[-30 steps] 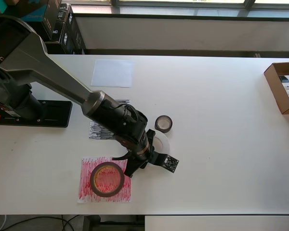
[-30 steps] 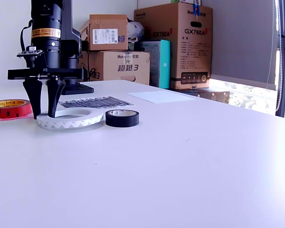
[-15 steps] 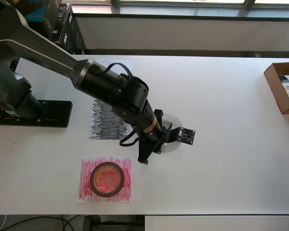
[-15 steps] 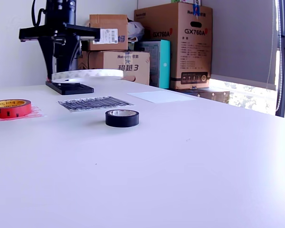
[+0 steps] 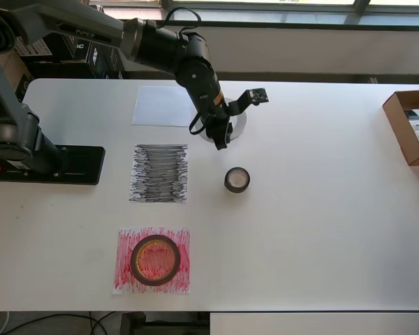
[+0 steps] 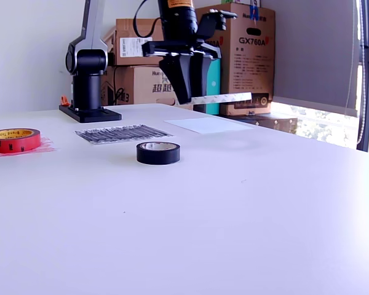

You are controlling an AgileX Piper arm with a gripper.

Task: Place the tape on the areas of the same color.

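My gripper (image 5: 220, 138) is shut on the rim of the large white tape roll (image 5: 241, 123) and holds it level in the air. It is just to the overhead view's right of the plain white sheet (image 5: 162, 106). In the exterior view the gripper (image 6: 187, 97) carries the white roll (image 6: 224, 98) above the white sheet (image 6: 209, 125). The small black roll (image 5: 237, 179) lies on bare table beside the black scribbled sheet (image 5: 159, 173). The dark red roll (image 5: 154, 259) rests on the red scribbled sheet (image 5: 126, 241).
The arm's black base (image 5: 56, 165) stands at the overhead view's left. An open cardboard box (image 5: 398, 129) sits at the table's right edge. Stacked cardboard boxes (image 6: 237, 58) stand behind the table in the exterior view.
My gripper closed on the white roll near the red sheet, lifted it, and carried it across the table to beside the white sheet. The black and red rolls have not moved.
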